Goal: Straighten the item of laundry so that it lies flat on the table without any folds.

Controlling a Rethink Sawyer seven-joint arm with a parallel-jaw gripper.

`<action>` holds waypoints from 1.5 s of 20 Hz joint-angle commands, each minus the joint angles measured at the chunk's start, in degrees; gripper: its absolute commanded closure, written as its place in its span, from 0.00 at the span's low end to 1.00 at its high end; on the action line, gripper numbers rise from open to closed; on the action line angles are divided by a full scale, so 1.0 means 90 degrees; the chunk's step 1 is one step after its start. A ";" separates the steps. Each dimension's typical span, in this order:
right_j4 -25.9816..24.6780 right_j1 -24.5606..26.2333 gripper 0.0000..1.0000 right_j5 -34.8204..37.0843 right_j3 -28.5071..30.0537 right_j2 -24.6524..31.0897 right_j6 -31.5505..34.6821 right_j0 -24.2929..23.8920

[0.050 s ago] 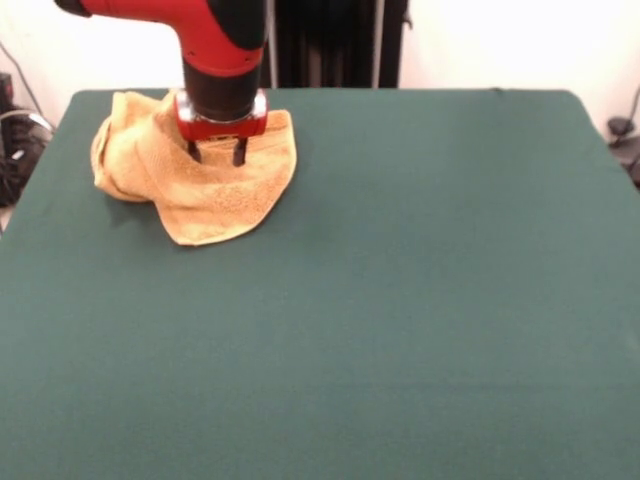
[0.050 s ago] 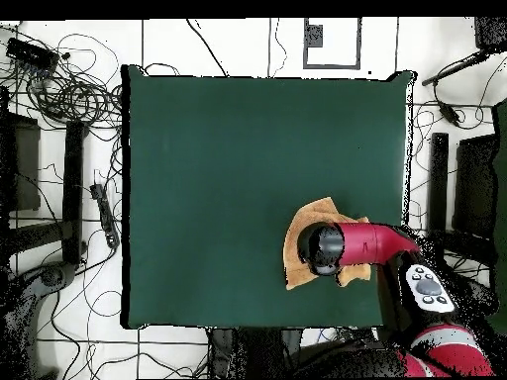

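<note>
**Gripper over a bunched towel at the desk's corner**

The orange-tan terry towel (image 1: 195, 175) lay crumpled near one corner of the green desk (image 1: 400, 300), folded over itself, with a rounded flap reaching toward the open middle of the cloth-covered surface. The rest of the desk was bare. The gripper (image 1: 216, 151) stood directly over the towel's middle, its two dark fingers (image 1: 240, 150) pointing down at a slight tilt and set a little apart; their tips met the pile, yet whether any cloth was pinched between them could not be told.

The towel looked light, soft and limp — it would likely drape and drag rather than slide as one piece, and the felt-like desk cover would probably catch on the terry loops. A hemmed edge or an exposed corner seemed the better place to take hold, since a pinch in the thick middle would only lift the whole bundle.

The front view showed the fingers, the folds and the flap's hem. The overhead view hid the fingers beneath the red arm (image 2: 361, 242) — but both views showed how close the towel (image 2: 315, 213) lay to the desk's edges.
</note>
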 commanded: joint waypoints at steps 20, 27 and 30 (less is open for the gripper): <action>0.0506 0.0665 0.00 -0.3029 0.0759 -0.0279 0.1573 0.1130; 0.0737 0.0629 1.00 -0.3181 0.0983 0.0042 0.1436 0.0751; 0.0810 0.0632 1.00 -0.3181 0.0991 0.0021 0.1389 0.0770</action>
